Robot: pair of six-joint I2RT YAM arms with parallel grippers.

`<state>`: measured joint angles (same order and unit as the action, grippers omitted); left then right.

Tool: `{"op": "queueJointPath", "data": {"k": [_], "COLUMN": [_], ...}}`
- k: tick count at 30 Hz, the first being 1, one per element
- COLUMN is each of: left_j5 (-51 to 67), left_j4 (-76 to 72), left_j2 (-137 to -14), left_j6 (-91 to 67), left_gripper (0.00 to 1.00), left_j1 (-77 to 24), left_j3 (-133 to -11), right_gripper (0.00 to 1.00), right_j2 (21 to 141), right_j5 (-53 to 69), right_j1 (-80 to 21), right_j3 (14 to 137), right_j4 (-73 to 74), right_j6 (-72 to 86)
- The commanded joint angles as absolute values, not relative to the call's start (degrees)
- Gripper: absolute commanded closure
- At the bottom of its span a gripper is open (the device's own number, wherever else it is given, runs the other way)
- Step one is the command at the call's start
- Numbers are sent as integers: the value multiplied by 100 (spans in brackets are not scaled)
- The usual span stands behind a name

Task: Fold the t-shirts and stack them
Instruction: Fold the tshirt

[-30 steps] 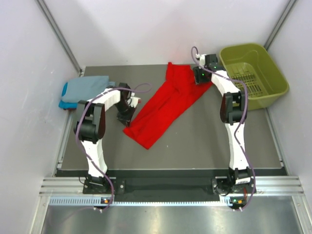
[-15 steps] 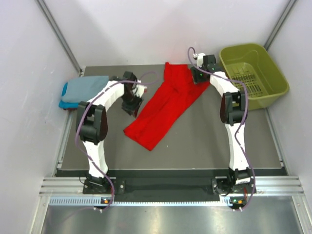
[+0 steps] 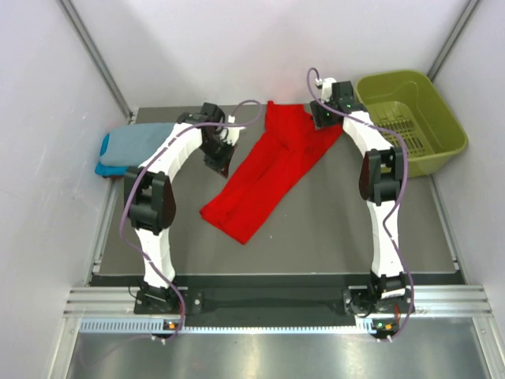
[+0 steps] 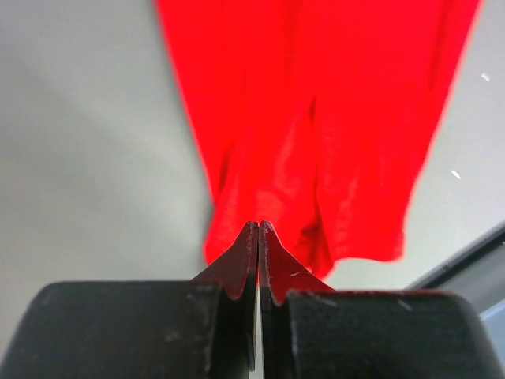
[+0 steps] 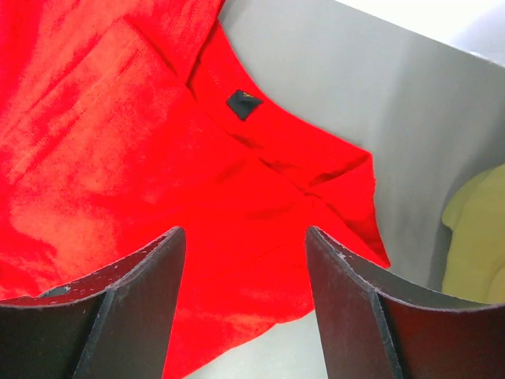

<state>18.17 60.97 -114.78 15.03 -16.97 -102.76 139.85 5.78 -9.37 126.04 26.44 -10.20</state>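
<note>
The red t-shirt (image 3: pixel 268 170) lies in a long diagonal strip across the middle of the table, its collar end at the back. My left gripper (image 3: pixel 218 163) is shut beside the shirt's left edge. In the left wrist view its tips (image 4: pixel 259 227) are pressed together with nothing seen between them, and the red shirt (image 4: pixel 316 118) lies beyond. My right gripper (image 3: pixel 320 120) is open above the shirt's far right part. In the right wrist view (image 5: pixel 245 233) red cloth (image 5: pixel 158 158) with a black label (image 5: pixel 243 103) fills the gap. A folded grey-blue shirt (image 3: pixel 142 140) lies on a turquoise one (image 3: pixel 106 164) at the far left.
An olive-green plastic basket (image 3: pixel 418 87) stands at the back right, close to my right arm; its rim also shows in the right wrist view (image 5: pixel 477 237). White walls close in the table at the back and on both sides.
My left gripper has moved away from the near side toward the back along the shirt's left edge, staying shut. My right gripper has shifted slightly toward the back. The shirt has barely moved.
</note>
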Motion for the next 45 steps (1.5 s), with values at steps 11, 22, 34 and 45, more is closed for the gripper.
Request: {"op": "queueJointPath", "data": {"k": [11, 22, 34, 45], "left_j5": [2347, 2232, 2197, 2180], "left_j4": [6373, 5511, 5441, 5423], "left_j2": [-12058, -12665, -12551, -12463], "left_j6": [1608, 1380, 1283, 1239], "left_gripper": [100, 100, 100, 100], "left_j1": [-1775, -1775, -1775, -1845], "left_j3": [-9985, -9483, -9168, -8974], "right_gripper": [37, 36, 36, 35], "right_j2": [13790, 14298, 14151, 14466], "right_j5": [571, 527, 1475, 2109], "right_j1": [-993, -1002, -1019, -1081], "right_j3": [12217, 12945, 12991, 12805], "right_j4": [2777, 3137, 3551, 3569], "right_j6": [-800, -773, 507, 905]}}
